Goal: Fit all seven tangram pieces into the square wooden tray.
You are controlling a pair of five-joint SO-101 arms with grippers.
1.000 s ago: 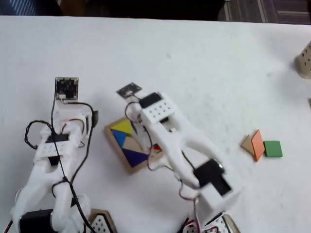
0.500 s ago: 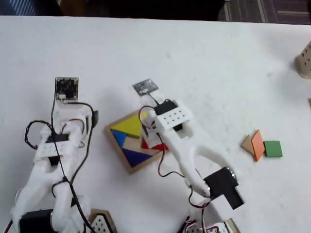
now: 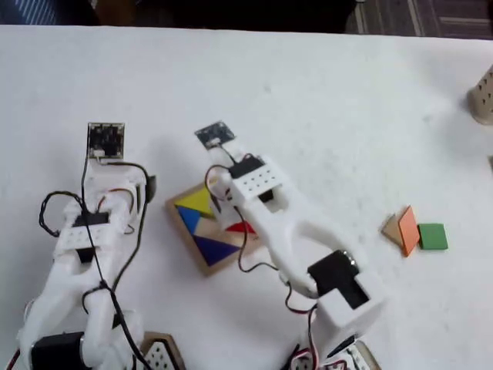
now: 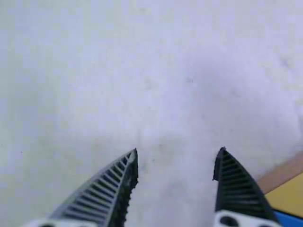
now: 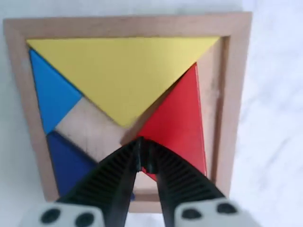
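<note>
Hovering over the tray [image 5: 239, 94], jaws together, my right gripper [image 5: 141, 143] sits nearer the rightward loose pieces [image 3: 409, 230] than my gaping left gripper [image 4: 178, 156].

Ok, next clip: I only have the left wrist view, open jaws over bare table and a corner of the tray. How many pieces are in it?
Observer: Four: a yellow triangle, a red triangle, a light blue triangle and a dark blue piece, bare wood between them.
Operator: And the other three?
Observer: An orange piece, a tan piece and a green square lie together on the table, beyond the right arm.
Operator: What is that arm doing?
Observer: Its jaws are shut, tips over the tray at the red triangle's edge.
</note>
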